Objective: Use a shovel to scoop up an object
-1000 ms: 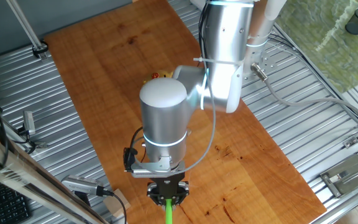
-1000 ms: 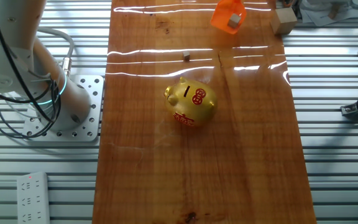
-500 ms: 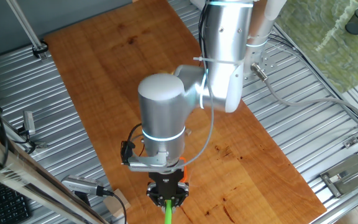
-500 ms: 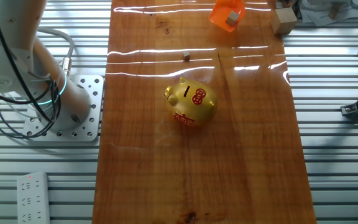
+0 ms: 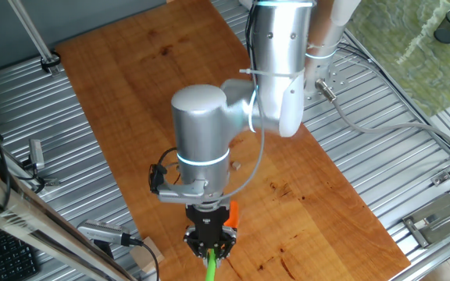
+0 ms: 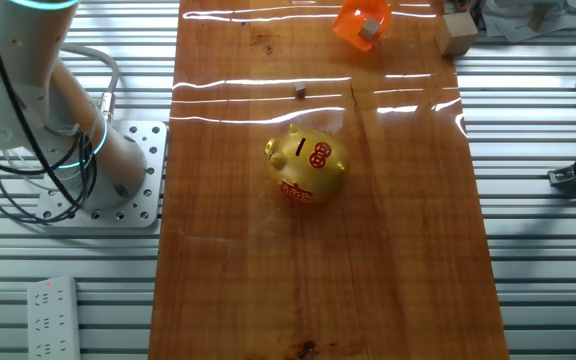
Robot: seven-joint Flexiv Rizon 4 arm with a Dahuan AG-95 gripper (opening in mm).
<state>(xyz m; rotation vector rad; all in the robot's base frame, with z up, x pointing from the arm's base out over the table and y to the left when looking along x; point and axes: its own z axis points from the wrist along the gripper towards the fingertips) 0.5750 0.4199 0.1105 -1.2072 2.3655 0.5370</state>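
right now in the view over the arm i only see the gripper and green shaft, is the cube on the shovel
observer: yes, in the other view the cube sits in the orange blade of the shovel.
operator: anything lying near it
observer: a dark bit lies on the table, apart from the blade.
operator: wheres the pig, the arm hides it
observer: the pig stands mid-table, beyond the bit and well apart from the shovel.

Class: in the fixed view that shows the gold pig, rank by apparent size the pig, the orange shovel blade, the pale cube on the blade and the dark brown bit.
1. Gold pig
2. Shovel blade, cut by the frame edge
3. Pale cube
4. Dark brown bit
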